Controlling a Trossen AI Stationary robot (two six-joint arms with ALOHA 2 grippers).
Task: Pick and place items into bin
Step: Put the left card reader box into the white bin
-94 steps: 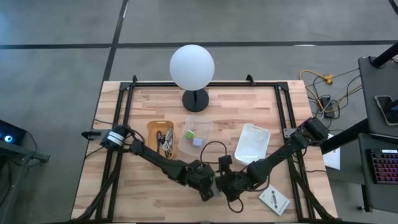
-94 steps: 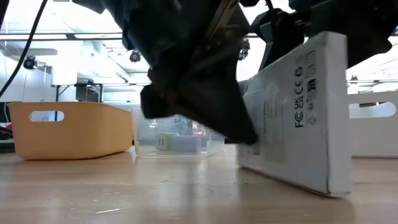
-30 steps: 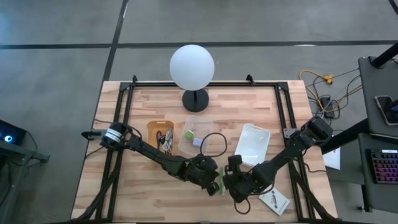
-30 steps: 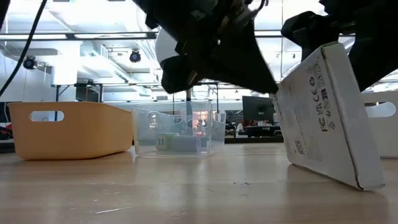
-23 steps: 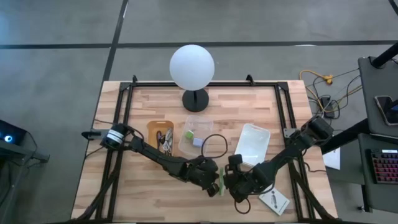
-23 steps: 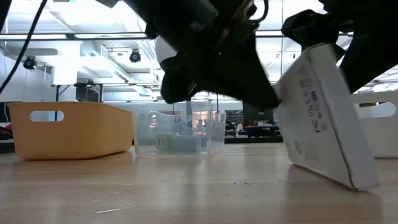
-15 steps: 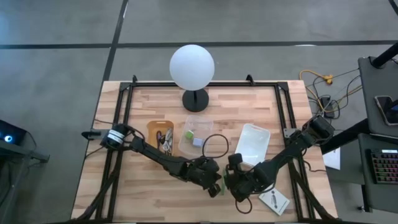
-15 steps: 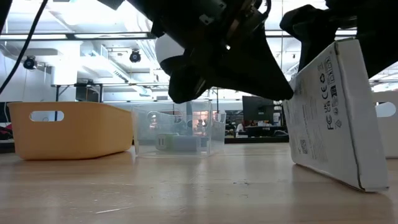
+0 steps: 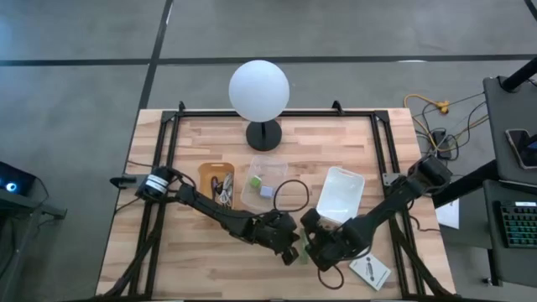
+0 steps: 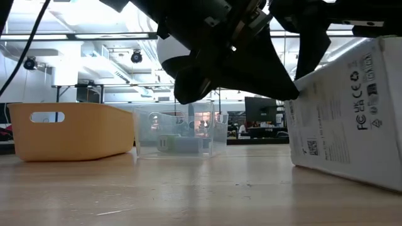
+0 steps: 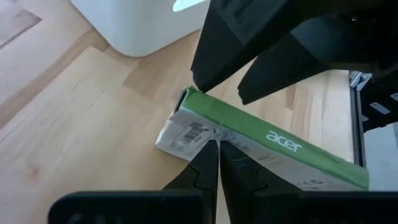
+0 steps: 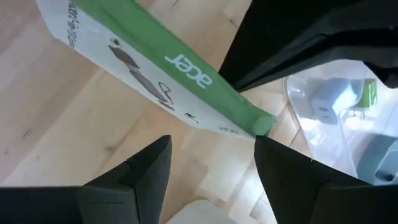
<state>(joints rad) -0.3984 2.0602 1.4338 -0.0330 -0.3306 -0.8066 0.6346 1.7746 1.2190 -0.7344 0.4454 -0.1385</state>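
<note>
We see the left gripper (image 11: 217,163) clenched shut, its fingertips pressed against the printed face of a white box (image 11: 261,152) with a green edge, near the table's front centre. The right gripper (image 12: 211,177) is part open just beside the same box, its fingers (image 12: 146,168) apart and clear of it in its wrist view; we cannot tell whether it bears on the box from another side. In the low view the box (image 10: 352,125) stands tilted on the table (image 10: 157,194), one edge down. From above, both grippers meet at the box (image 9: 302,248), left gripper (image 9: 288,239) on one side and right gripper (image 9: 315,243) on the other. Behind them a clear bin (image 9: 262,182) holds a green cube (image 9: 253,180) and a grey cube (image 9: 266,191), with a dark cable loop (image 9: 289,195) at its rim. Beside it an orange bin (image 9: 216,183) holds thin cables and small bits. A white bin (image 9: 340,193) sits near the right arm; it is empty. A flat white packet (image 9: 370,269) lies on the table near the front right corner. A globe lamp (image 9: 259,91) stands at the back.
</note>
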